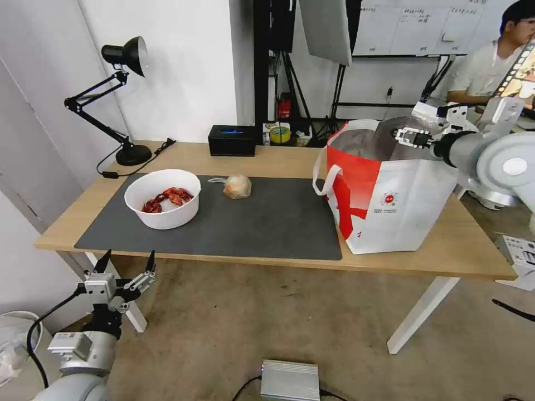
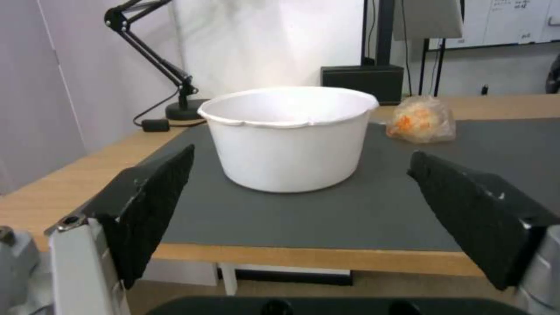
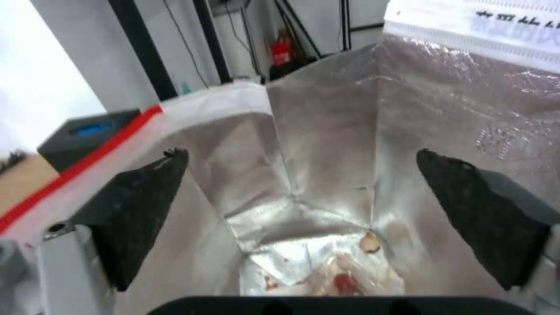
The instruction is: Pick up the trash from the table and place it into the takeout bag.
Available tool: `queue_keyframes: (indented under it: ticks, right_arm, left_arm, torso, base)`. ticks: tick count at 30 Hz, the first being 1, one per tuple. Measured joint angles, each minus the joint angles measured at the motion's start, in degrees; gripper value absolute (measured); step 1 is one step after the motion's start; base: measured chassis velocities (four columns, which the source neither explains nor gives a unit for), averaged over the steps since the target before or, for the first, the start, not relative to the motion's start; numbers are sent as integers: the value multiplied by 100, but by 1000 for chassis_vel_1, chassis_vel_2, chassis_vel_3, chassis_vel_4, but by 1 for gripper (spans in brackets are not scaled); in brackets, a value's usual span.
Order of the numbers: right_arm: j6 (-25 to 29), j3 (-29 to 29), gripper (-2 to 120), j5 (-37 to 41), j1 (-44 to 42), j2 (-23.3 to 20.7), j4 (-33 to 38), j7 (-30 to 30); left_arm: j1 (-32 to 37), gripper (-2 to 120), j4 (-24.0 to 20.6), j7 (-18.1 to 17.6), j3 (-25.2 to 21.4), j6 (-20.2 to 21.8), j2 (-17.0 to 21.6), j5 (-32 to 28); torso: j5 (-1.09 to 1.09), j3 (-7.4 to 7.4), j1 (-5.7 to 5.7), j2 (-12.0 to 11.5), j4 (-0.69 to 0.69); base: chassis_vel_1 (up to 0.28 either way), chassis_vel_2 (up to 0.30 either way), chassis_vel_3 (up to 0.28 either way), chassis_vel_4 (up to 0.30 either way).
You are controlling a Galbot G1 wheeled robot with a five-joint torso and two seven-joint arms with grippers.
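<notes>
On the table (image 1: pixel 267 159), a white bowl (image 1: pixel 161 197) of red shells stands on the left of the dark grey mat (image 1: pixel 278 223). A beige plastic-wrapped lump (image 1: pixel 237 186) lies just right of it. The takeout bag (image 1: pixel 390 195) stands open on the table's right. My right gripper (image 1: pixel 402 136) hovers open over the bag's mouth; its wrist view looks down the foil lining (image 3: pixel 327 131) onto clear plastic with red bits (image 3: pixel 341 278) at the bottom. My left gripper (image 1: pixel 128 257) is open in front of and above the table's front edge, facing the bowl (image 2: pixel 292 135) and lump (image 2: pixel 421 120).
A black desk lamp (image 1: pixel 125 100) stands at the back left with its cord on the table. A black box (image 1: pixel 232 139) sits along the back edge, and a tape roll (image 1: pixel 280 133) is behind the table. A silver box (image 1: pixel 290 380) lies on the floor. Tripod legs stand behind the table.
</notes>
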Motion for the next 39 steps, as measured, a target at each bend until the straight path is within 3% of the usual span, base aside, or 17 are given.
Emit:
queue_keyframes:
  ticks: [6, 10, 13, 14, 17, 18, 21, 25, 34, 39]
  right_arm:
    - [125, 86, 100, 205, -48, 88, -9, 318]
    - [514, 164, 100, -88, -195, 98, 37, -149]
    - [1707, 261, 100, -1183, -703, 110, 290, -1394]
    - [1707, 261, 100, -1183, -703, 110, 290, -1394]
    - [2732, 338, 100, -2091, -1248, 217, 553, -2031]
    - [2732, 338, 100, -2091, -1248, 217, 553, -2031]
    - [3480, 555, 100, -2832, -2013, 334, 883, -2447]
    - [4033, 862, 100, -3512, -2806, 441, 1188, -2875]
    - [4595, 1726, 100, -4626, -4274, 868, 1435, -3436]
    - [4765, 2139, 100, -5206, -5074, 1398, 1438, -3481]
  left_arm:
    - [13, 100, 3, 2, 10, 0, -33, 4]
    - [50, 100, 3, 3, 13, -1, -67, 24]
    - [71, 100, 0, 4, 2, -1, -85, 38]
    - [71, 100, 0, 4, 2, -1, -85, 38]
    - [77, 100, -7, -4, -15, -2, -114, 46]
    - [77, 100, -7, -4, -15, -2, -114, 46]
    - [82, 100, -7, -36, -32, -35, -169, 48]
    - [125, 100, -7, -51, -84, -53, -193, 45]
    - [140, 100, 22, -138, -73, -145, -193, 37]
    - [137, 100, 87, -140, -50, -152, -148, 26]
  torso:
    - [0, 0, 0, 0, 0]
    - [0, 0, 0, 0, 0]
    - [-1, 0, 0, 0, 0]
    - [-1, 0, 0, 0, 0]
    - [0, 0, 0, 0, 1]
    - [0, 0, 0, 0, 1]
    - [0, 0, 0, 0, 1]
    - [0, 0, -1, 0, 0]
    - [0, 0, -1, 0, 1]
    - [-1, 0, -1, 1, 0]
  base:
    - [0, 0, 0, 0]
    - [0, 0, 0, 0]
    - [0, 0, 0, 0]
    - [0, 0, 0, 0]
    - [0, 0, 0, 0]
    - [0, 0, 0, 0]
    - [0, 0, 0, 0]
    - [0, 0, 0, 0]
    - [0, 0, 0, 0]
    - [0, 0, 0, 0]
